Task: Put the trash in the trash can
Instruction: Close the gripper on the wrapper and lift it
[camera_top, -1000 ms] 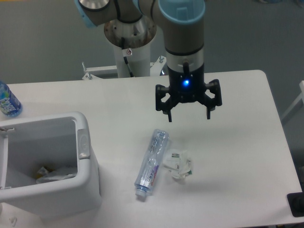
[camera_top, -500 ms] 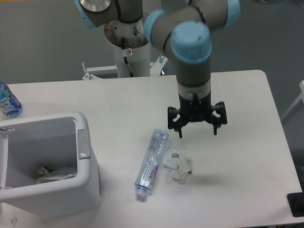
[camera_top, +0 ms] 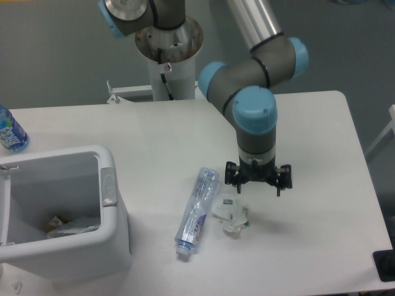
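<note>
I hold the gripper spread wide and empty well above the table, slightly right of the crumpled wrapper beside the crushed bottle; this offset risks one finger nudging the wrapper aside rather than straddling it.
</note>
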{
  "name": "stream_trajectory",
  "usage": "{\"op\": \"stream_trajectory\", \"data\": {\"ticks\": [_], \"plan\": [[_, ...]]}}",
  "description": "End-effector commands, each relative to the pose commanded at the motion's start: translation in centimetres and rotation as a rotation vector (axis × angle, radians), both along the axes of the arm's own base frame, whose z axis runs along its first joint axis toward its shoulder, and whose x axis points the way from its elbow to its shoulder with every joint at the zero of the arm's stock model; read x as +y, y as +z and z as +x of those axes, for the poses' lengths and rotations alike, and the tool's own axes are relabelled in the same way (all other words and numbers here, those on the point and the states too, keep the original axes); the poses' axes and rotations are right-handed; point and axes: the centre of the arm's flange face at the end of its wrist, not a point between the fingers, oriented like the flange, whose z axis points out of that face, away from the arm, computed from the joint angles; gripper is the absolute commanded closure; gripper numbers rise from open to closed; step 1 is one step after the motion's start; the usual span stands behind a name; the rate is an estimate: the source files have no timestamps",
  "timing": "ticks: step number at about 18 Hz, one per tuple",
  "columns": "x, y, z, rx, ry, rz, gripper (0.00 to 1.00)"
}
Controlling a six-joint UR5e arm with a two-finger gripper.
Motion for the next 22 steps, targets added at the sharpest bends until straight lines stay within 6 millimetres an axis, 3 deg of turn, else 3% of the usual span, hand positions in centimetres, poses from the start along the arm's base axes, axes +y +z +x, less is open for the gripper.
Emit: {"op": "stream_trajectory", "data": {"ticks": [1, 5, 10, 15, 17, 22], "plan": [[0.0, -1.2, 0.2, -0.015, -0.003, -0.013, 0.00], [0.5, -2.6, 0.7, -0.031, -0.015, -0.025, 0.00], [1.3, -3.3, 0.8, -0.014, -0.027, -0.013, 0.02], [1.3, -3.0, 0.9, -0.012, -0.030, -0.012, 0.94], [1.2, -2.7, 1.0, -0.010, -0.030, -0.011, 1.00], [1.4, -1.2, 0.1, 0.016, -0.025, 0.011, 1.00]]}}
